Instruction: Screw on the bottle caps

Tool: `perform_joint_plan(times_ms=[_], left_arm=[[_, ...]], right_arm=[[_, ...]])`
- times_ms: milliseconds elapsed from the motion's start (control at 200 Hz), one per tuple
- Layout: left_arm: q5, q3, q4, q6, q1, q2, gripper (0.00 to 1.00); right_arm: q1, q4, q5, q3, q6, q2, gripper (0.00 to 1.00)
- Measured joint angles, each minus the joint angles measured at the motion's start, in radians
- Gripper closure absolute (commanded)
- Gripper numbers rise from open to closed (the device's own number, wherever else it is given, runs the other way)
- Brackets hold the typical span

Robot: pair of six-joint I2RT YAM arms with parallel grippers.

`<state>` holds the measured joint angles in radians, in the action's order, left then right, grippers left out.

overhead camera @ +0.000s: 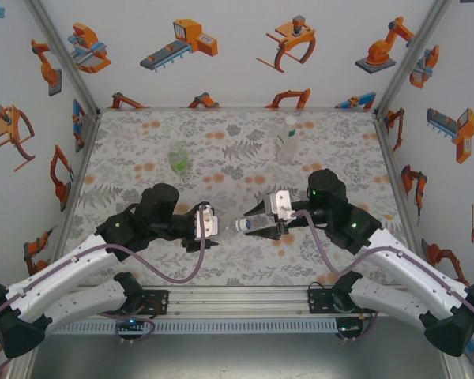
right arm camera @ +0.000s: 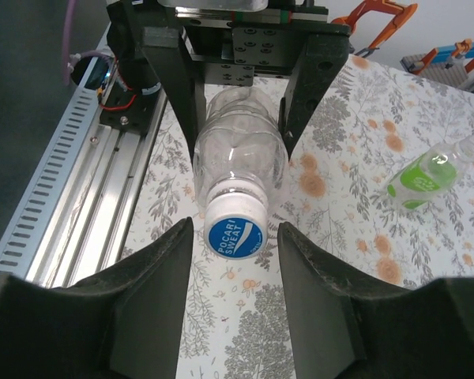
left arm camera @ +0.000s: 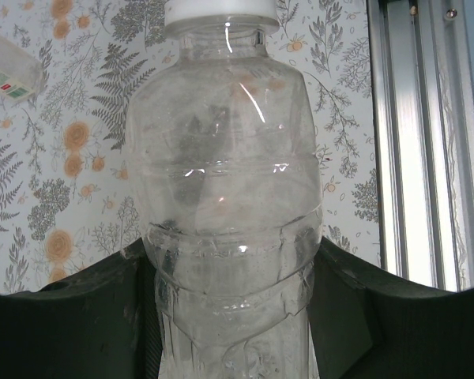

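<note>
Right wrist view: right gripper (right arm camera: 235, 231) spread either side of the blue-topped cap (right arm camera: 235, 229), not touching it. The left gripper (right arm camera: 245, 142) pinches the clear bottle (right arm camera: 238, 158) sideways. An off-centre squeeze could tilt the cap and cross-thread it.

Beyond the held clear bottle (right arm camera: 238, 154), bare table (overhead camera: 229, 170) runs open between the green bottle (overhead camera: 178, 161) on the left and the labelled bottle (overhead camera: 287, 140) on the right; the left gripper (left arm camera: 229, 260) and right gripper (right arm camera: 235, 237) block its near side.
</note>
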<state>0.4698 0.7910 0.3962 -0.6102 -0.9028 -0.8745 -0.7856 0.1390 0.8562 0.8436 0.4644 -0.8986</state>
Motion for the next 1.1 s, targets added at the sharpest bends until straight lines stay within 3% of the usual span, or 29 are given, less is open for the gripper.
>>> perform_joint_plan(times_ms=[360,586,681,851,1096], left_arm=[[-0.002,0.0,0.001,0.0,0.0,0.0,1.0],[-0.017,0.0,-0.001,0.0,0.001,0.002,1.0],[-0.039,0.0,0.002,0.0,0.001,0.008,1.0],[-0.089,-0.001,0.002,0.001,0.006,0.015,1.0],[-0.14,-0.001,-0.027,0.002,0.008,0.014,1.0]], right_arm=[[0.0,-0.049,-0.005,-0.024,-0.038,0.001,0.73],[0.0,-0.085,-0.051,-0.03,-0.211,-0.002,0.91],[0.0,-0.139,-0.083,-0.047,-0.365,-0.009,1.0],[0.0,-0.227,-0.214,-0.088,-0.743,-0.013,1.0],[-0.002,-0.195,-0.41,-0.092,-1.318,-0.014,1.0]])
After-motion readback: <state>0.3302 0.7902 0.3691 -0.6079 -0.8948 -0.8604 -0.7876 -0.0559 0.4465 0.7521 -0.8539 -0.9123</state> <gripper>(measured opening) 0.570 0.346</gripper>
